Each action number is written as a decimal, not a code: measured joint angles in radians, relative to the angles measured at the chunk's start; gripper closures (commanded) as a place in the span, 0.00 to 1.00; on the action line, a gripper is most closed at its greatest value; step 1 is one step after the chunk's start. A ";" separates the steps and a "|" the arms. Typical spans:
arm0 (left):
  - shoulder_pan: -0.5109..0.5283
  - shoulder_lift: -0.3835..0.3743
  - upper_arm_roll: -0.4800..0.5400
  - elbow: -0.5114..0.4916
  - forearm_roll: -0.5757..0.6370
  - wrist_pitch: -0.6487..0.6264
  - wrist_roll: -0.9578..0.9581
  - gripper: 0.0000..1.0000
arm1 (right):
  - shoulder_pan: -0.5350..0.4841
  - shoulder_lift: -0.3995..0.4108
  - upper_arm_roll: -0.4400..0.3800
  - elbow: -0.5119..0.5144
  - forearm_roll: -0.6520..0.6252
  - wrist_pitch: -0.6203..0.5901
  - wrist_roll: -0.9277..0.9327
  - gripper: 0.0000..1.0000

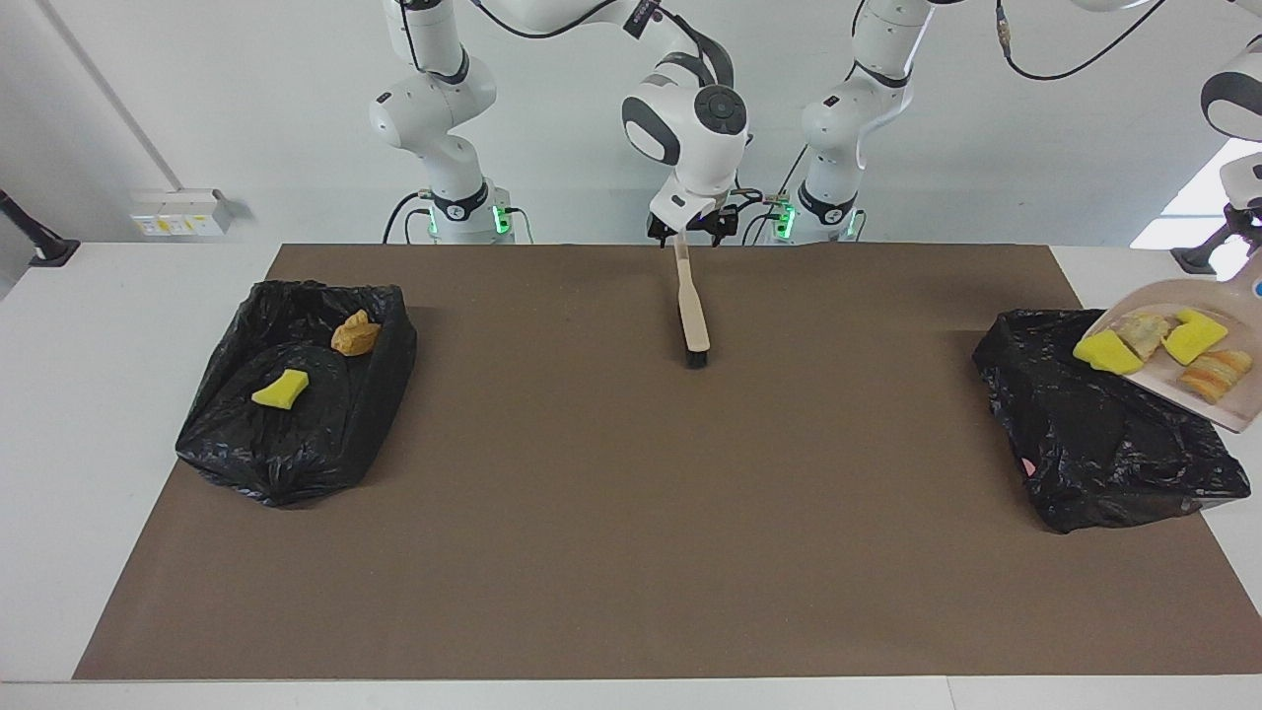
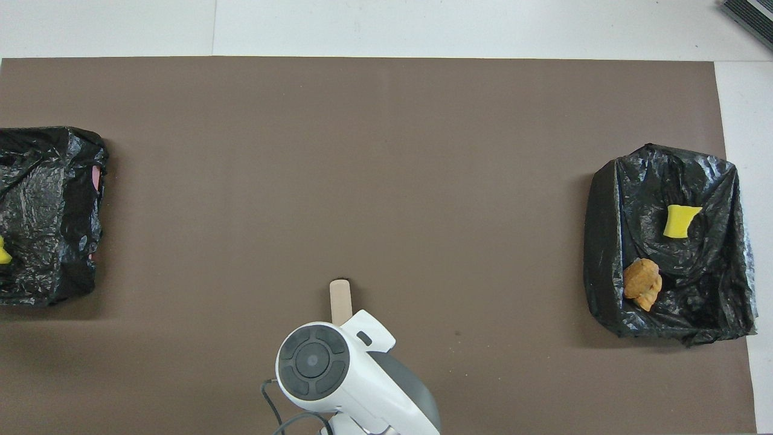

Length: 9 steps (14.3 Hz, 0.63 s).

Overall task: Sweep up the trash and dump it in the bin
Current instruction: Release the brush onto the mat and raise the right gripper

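The left gripper is seen only at the very edge of the facing view, partly closed, and the beige dustpan is carried by it in the air. The pan is hung just below that hand, tilted, over the black bag at the left arm's end of the table. Most of the trash is spread in the pan under the hand: two yellow foam chunks and two tan bread-like lumps can be made out, with the lowest yellow chunk right at the pan's lip, above the bag.

Well away from that hand, at the right arm's end, a second black bag is laid open on the brown mat. Two more pieces are held in it, a yellow chunk and a tan lump, apart from each other.

The right gripper is placed at the top of the brush, whose handle is stretched out from directly beneath it, with the dark bristles down on the mat at the end away from the hand. Whether the handle is gripped or let go cannot be told. In the overhead view that hand is hidden by its own wrist, and only the brush's end is shown.
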 measured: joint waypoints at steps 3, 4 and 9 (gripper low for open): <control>-0.059 0.010 -0.003 0.018 0.086 -0.013 0.000 1.00 | -0.078 -0.052 -0.002 0.039 -0.003 -0.085 -0.098 0.00; -0.072 0.014 -0.004 0.020 0.110 -0.013 0.000 1.00 | -0.107 -0.062 -0.002 0.062 -0.012 -0.120 -0.133 0.00; -0.177 0.077 -0.005 0.134 0.249 -0.059 0.000 1.00 | -0.248 -0.086 -0.008 0.129 -0.087 -0.196 -0.299 0.00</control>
